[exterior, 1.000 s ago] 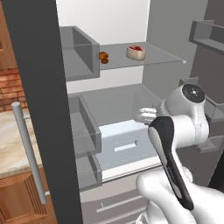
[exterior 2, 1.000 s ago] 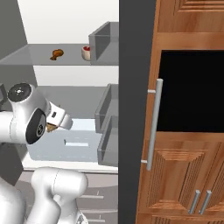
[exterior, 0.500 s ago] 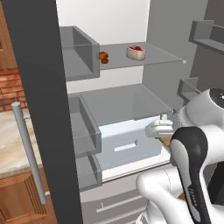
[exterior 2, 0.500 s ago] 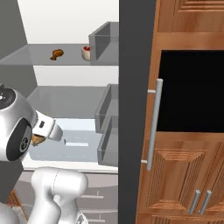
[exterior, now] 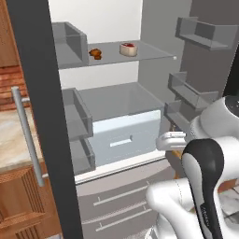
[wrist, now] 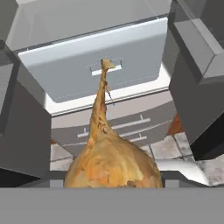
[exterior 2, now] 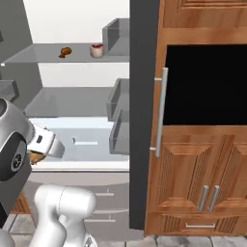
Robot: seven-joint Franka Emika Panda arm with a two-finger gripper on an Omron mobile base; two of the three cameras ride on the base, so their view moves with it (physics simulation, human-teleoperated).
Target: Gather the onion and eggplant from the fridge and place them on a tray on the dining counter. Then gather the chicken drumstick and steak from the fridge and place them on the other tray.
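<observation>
The onion (wrist: 113,164), golden-brown with a papery skin and a long thin dried stalk, sits close in the hand view, its stalk pointing toward the pale drawer of the fridge (exterior: 122,134). The fridge stands open. On its upper glass shelf lie the chicken drumstick (exterior: 96,53), small and orange-brown, and just beside it the steak (exterior: 128,48), pinkish-red with a whitish rim.

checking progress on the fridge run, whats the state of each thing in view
fridge: doors open
onion: held in the gripper, outside the fridge
gripper: shut on onion
chicken drumstick: on upper shelf
steak: on upper shelf, right of drumstick
crisper drawer: closed
</observation>
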